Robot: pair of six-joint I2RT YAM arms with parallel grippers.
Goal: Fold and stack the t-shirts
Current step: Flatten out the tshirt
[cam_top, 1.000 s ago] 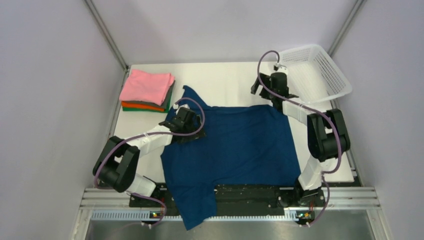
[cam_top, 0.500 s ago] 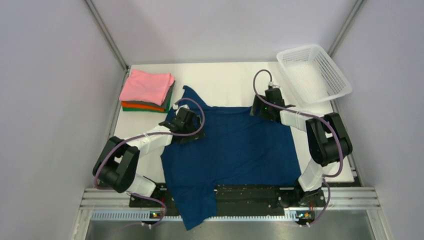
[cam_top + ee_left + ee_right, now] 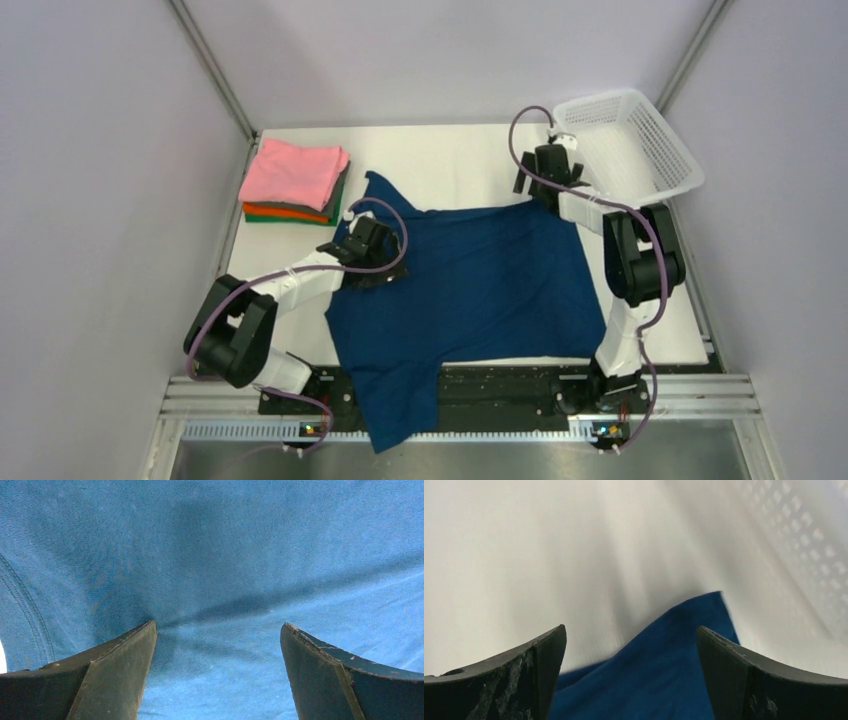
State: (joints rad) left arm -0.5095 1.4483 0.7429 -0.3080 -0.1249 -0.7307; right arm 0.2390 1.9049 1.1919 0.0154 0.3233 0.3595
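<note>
The navy blue t-shirt (image 3: 470, 285) lies spread over the middle of the table, plain side up, with one sleeve hanging over the near edge. My left gripper (image 3: 372, 246) rests on its left part, and its jaws stand open with blue cloth (image 3: 215, 570) under and between the fingers (image 3: 120, 670). My right gripper (image 3: 545, 178) is open at the shirt's far right corner. In the right wrist view that corner (image 3: 674, 655) lies between the spread fingers (image 3: 734, 675), not pinched. The folded pink, orange and green shirts (image 3: 295, 178) are stacked at the far left.
The white mesh basket (image 3: 630, 145) stands tilted at the far right corner, just beyond the right gripper; its wall shows blurred in the right wrist view (image 3: 804, 540). White table (image 3: 450, 160) shows beyond the shirt. Grey walls enclose the table.
The right gripper came down to the shirt's far edge, then moved back toward the basket. The shirt slid away from the near edge, and its far right corner now points toward the basket.
</note>
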